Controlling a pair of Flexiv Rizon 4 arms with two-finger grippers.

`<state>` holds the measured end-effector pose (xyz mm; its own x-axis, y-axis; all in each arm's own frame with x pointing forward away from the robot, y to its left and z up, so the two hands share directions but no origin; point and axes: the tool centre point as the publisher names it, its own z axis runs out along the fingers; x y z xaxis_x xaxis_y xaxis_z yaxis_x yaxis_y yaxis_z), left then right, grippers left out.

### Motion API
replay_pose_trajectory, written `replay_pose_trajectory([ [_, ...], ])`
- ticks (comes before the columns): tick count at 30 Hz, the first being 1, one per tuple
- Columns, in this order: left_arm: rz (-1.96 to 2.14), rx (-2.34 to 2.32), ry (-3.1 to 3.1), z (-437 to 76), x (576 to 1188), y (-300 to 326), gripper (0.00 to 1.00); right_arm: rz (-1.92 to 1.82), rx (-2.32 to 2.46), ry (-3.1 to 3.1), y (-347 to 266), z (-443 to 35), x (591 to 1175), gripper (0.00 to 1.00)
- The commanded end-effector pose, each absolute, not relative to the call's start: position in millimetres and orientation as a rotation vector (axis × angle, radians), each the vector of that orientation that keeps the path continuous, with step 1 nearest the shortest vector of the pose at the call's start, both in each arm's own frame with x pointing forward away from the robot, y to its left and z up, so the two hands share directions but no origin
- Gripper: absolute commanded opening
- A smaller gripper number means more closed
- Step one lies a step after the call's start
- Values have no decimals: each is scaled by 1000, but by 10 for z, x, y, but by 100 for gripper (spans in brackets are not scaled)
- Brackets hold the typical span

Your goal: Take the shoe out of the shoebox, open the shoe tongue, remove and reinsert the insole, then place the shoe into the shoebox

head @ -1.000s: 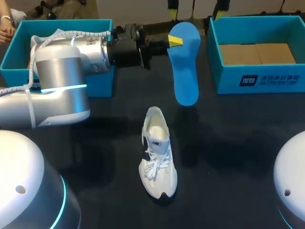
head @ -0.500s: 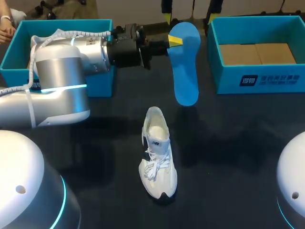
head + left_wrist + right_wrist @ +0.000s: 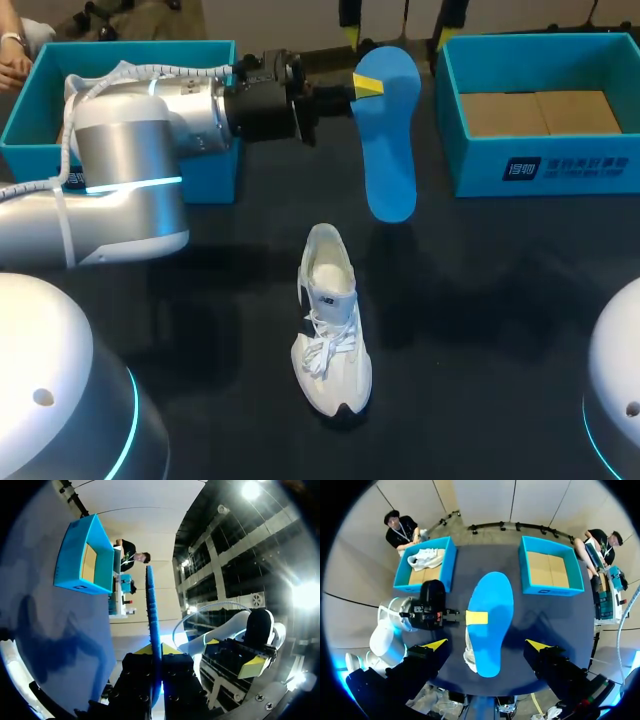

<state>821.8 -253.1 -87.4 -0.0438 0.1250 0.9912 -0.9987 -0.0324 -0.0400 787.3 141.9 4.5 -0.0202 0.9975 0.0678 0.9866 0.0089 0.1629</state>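
The blue insole [image 3: 388,140] is clamped near one end between the closed left fingers [image 3: 367,86], aloft. Its long axis runs toward the white shoe [image 3: 330,320] on the table [image 3: 500,300], just beyond its free end. The right fingers [image 3: 436,644] are spread wide, empty.

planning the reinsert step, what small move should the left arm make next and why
Probably lower the insole toward the shoe: the left pincer grips it in the air beyond the shoe, which stands alone on the table, opening up.

Blue insole [image 3: 390,140], white shoe [image 3: 331,330], teal shoebox [image 3: 470,172]
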Motion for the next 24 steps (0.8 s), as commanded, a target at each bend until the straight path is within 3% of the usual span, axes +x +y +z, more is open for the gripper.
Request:
replay_pose_trajectory([
  [1,1320,1118,-1131,-877,8210,-2529,0,324,2177,2205,1218,59,7857,100],
  [24,1320,1118,-1131,-877,8210,-2529,0,1056,2302,2350,652,-117,7700,100],
])
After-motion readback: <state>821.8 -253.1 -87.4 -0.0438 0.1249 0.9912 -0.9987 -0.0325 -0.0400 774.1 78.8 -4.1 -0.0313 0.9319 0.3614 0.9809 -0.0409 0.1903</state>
